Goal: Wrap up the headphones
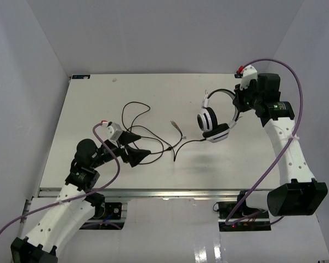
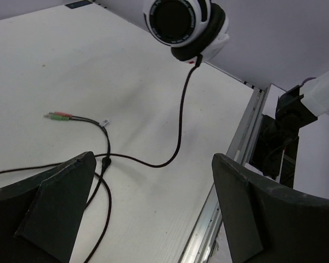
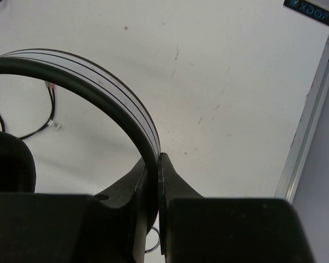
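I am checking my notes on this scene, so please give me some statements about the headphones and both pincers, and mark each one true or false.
1. The right pincer is shut on the headband. True.
2. The left pincer grips the cable. False: it is open and holds nothing.
3. The plugs lie on the table. True.
4. The cable is wound around the headband. False: it runs loose from an earcup onto the table.
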